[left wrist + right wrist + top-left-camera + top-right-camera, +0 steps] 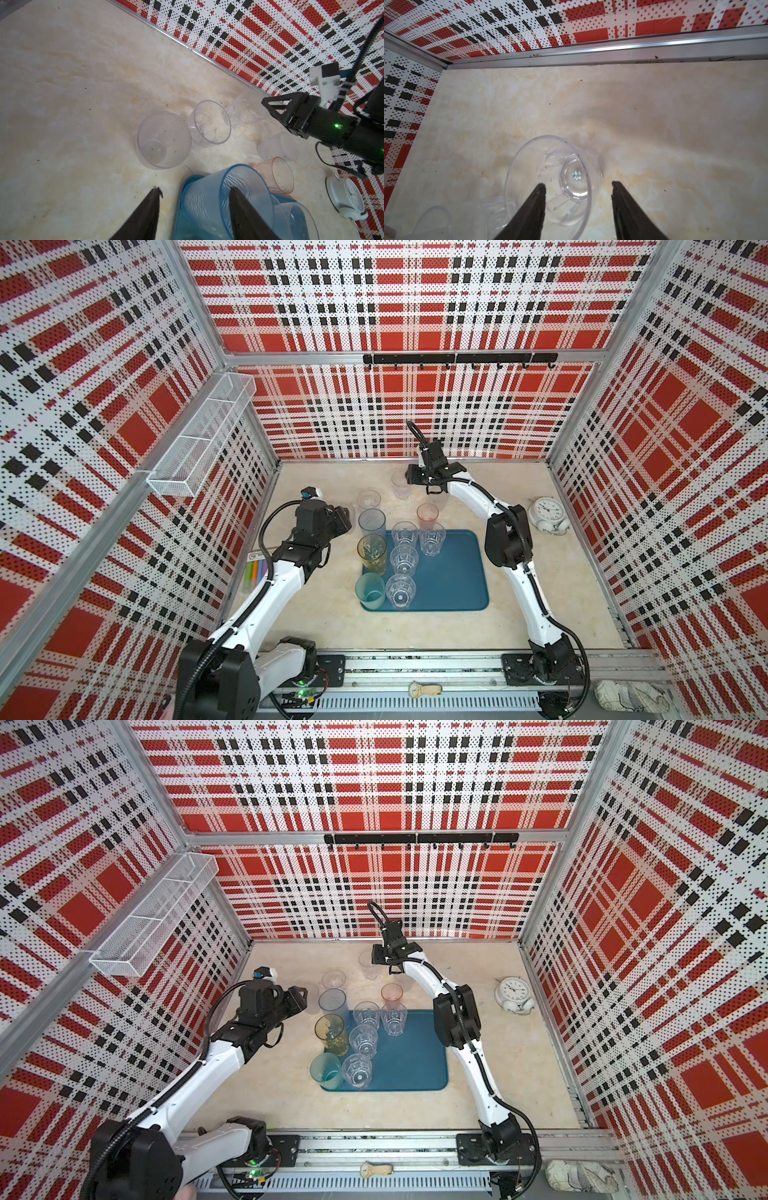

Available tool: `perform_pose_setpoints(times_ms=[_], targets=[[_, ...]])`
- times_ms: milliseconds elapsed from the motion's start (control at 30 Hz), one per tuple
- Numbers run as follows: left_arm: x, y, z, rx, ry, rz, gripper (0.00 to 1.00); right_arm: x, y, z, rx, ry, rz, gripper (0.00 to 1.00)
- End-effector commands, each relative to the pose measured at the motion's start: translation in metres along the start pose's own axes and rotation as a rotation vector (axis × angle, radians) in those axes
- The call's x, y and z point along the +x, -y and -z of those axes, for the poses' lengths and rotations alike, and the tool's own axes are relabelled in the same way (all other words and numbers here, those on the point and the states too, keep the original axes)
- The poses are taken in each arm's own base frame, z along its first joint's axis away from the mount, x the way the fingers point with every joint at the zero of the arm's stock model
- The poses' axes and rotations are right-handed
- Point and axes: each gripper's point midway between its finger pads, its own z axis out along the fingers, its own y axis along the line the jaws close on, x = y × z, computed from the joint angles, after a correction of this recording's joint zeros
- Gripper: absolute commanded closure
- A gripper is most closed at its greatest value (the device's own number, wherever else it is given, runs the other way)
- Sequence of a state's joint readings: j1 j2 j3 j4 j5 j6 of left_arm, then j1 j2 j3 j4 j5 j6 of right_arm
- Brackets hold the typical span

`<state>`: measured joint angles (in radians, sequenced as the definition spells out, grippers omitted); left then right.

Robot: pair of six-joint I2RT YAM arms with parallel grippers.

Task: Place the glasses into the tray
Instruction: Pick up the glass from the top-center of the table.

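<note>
Standing mid-frame in both top views, the tray (457, 572) (415, 1052) is loaded along its left with glasses (404, 560); others are seen on the bench (415, 635) above. Nothing is gripped by the left fingers (239, 204) or the right fingers (534, 204), both spread open.

left arm (282, 578) bent low | left claw (195, 188) jaws apart | right arm (471, 494) reaching far | right claw (578, 183) jaws apart

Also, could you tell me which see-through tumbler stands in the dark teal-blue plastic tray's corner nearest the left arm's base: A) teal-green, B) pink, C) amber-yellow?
A: in a top view the teal-green see-through tumbler stands upright in that corner of the dark teal-blue rectangular plastic tray, beside a clear faceted tumbler.
</note>
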<state>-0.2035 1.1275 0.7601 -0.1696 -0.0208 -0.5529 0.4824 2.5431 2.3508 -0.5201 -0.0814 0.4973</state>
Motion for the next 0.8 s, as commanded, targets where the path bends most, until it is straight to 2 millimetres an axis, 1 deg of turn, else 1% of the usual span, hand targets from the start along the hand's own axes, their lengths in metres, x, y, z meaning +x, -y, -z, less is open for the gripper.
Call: perform_pose_setpoints(times_ms=[0,167,300,467,600,767], targets=[[-0.004,0.004,0.002,0.014,0.028,-0.01,0.43,0.005,-0.003,-0.012,-0.017,-0.011,-0.008,0.46],[0.0,0.006,0.0,0.023,0.018,-0.012,0.43,0.019,0.008,-0.024,0.015,-0.039,-0.01,0.52],[0.003,0.006,-0.002,0.025,0.012,-0.012,0.43,0.023,0.012,-0.022,0.029,-0.039,-0.016,0.59],[0.003,0.006,-0.002,0.027,0.013,-0.013,0.42,0.02,0.01,-0.016,0.027,-0.029,-0.021,0.66],[0.003,0.007,-0.002,0.029,0.014,-0.015,0.42,0.014,0.007,-0.009,0.026,-0.014,-0.015,0.74],[0.001,0.007,-0.001,0.03,0.02,-0.018,0.42,0.007,0.003,-0.001,0.014,-0.003,-0.011,0.8]])
